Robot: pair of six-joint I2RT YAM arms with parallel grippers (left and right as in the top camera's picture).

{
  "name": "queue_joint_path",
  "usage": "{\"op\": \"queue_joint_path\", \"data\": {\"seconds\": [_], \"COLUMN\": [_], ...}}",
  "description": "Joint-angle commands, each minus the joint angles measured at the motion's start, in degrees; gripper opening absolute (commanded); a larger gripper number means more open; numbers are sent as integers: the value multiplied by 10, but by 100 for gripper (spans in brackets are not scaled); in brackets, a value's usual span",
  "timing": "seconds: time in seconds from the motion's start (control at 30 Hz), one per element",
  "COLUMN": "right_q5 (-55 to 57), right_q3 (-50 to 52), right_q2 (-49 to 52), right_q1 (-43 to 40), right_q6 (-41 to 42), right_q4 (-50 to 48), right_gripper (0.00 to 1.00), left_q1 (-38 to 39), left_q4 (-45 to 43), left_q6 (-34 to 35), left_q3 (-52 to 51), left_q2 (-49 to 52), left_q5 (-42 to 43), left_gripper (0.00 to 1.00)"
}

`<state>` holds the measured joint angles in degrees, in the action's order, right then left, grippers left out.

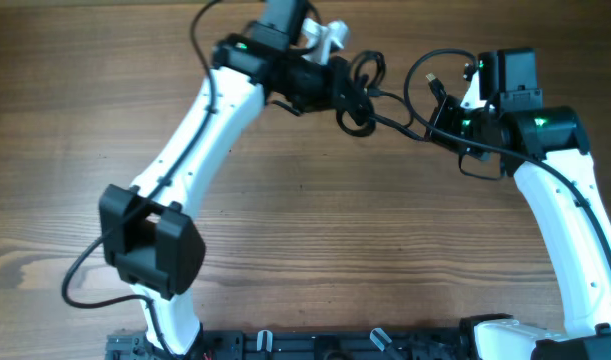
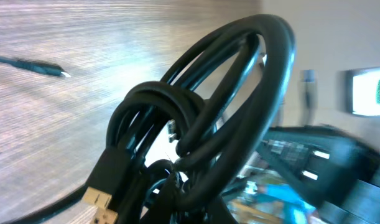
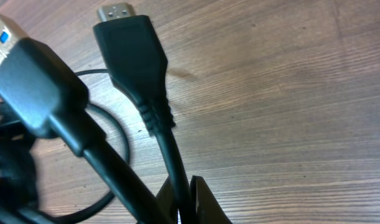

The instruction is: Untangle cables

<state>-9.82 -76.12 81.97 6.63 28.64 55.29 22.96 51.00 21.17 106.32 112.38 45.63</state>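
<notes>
The cables [image 1: 365, 90] are thin black cords, knotted into loops that hang between my two grippers at the far middle of the table. My left gripper [image 1: 345, 95] is shut on the knotted bundle. In the left wrist view the coil [image 2: 239, 106] fills the frame and hides the fingers, and a tan-tipped plug [image 2: 99, 202] hangs at the lower left. My right gripper [image 1: 445, 118] is shut on a cord [image 3: 171, 155] that runs up to a flat black plug [image 3: 130, 43]. A second plug with a blue insert [image 3: 28, 74] crosses beside it. The right fingers [image 3: 205, 202] pinch the cord at the bottom edge.
A loose plug end [image 2: 37, 65] hangs above the wooden table [image 1: 365, 230] beside the coil. One cord loops up with a plug [image 1: 432, 80] near the right arm's camera housing [image 1: 510, 75]. The left arm [image 1: 200, 130] slants across the table's left half.
</notes>
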Motion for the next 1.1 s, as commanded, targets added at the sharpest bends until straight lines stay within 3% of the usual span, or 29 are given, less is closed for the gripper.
{"op": "queue_joint_path", "data": {"seconds": [0.0, 0.07, 0.17, 0.2, 0.23, 0.27, 0.3, 0.4, 0.5, 0.57, 0.7, 0.77, 0.83, 0.9, 1.07], "right_q5": [39, -92, -72, -53, -61, -86, -124, -188, -293, -337, -342, -292, -169, -107, -103], "right_q3": [-3, -3, -3, -3, -3, -3, -6, -49, -125, -136, -136, -135, -134, -134, -134], "right_q2": [2, 2, 2, 2, 2, 2, 2, -5, -7, -8, -8, -8, -5, 3, 68], "right_q1": [-18, -18, -18, -18, -18, -18, -18, -18, -17, -16, 16, 56, 105, 130, 153], "right_q6": [-69, -131, -130, -130, -131, -142, -178, -250, -269, -229, -137, -80, 14, 63, 77], "right_q4": [16, -2, 36, 44, 43, 38, 32, 29, 13, -16, -78, -117, -141, -148, -183], "right_gripper": [4, 4, 7, 22, 55, 67, 72, 75, 75, 73, 69, 69, 69, 70, 70], "left_q1": [-132, -158, -165, -167, -168, -168, -167, -167, -167, -166, -158, -144, -125, -111, -85], "left_q4": [-7, -7, -21, -37, -55, -66, -76, -102, -154, -157, -154, -128, -105, -103, -102], "left_q6": [5, 3, 3, 3, 3, 3, 0, -59, -128, -166, -158, -82, 10, 88, 128], "left_q3": [4, 4, 4, 4, 4, 4, 4, 4, 4, 4, 4, 4, 4, 4, 4], "left_q2": [-40, -40, -40, -40, -40, -40, -40, -40, -40, -40, -39, -39, -39, -39, -39], "left_q5": [104, 143, 171, 193, 210, 210, 210, 234, 343, 364, 361, 292, 222, 205, 205], "left_gripper": [4, 4, 4, 4, 4, 4, 4, 4, 4, 4, 4, 4, 4, 4, 4]}}
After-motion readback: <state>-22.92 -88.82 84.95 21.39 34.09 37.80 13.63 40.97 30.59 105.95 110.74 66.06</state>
